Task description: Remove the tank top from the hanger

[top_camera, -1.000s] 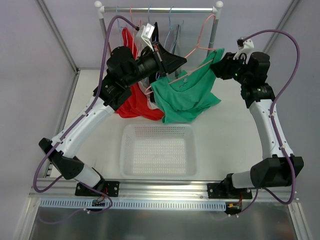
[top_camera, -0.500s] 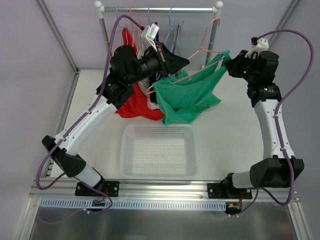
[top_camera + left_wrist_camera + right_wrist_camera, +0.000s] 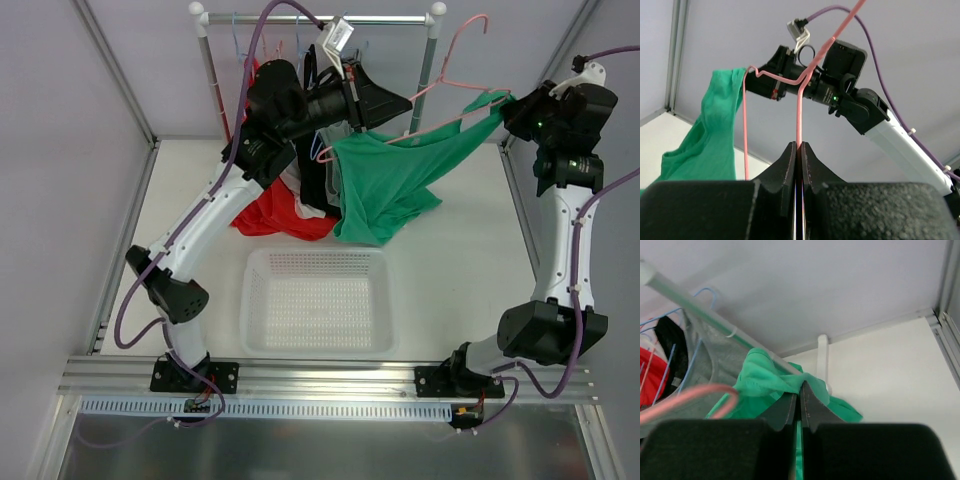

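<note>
1. A metal clothes rail on white posts runs across the top of the overhead view. Light-blue hangers, a grey tank top, a black garment and a crumpled red garment crowd its left half, close behind the left arm.
2. A white perforated plastic basket sits at centre frame on the white table, just below the hanging clothes.
3. From above, both sets of fingertips are too dark to read. In the left wrist view the hook runs out of the top edge. In the right wrist view the pink wire is blurred and cut off at the left.
4. The thin salmon-pink wire hanger sits tilted at upper right of centre, its hook just right of the rail's right post. The left gripper has its fingers pinched together on the wire below the neck.
5. The soft emerald-green tank top with thin straps is stretched along the hanger toward the upper right. There the right gripper is clamped on a bunched strap. The body droops toward the table above the basket, against the black garment.
</note>
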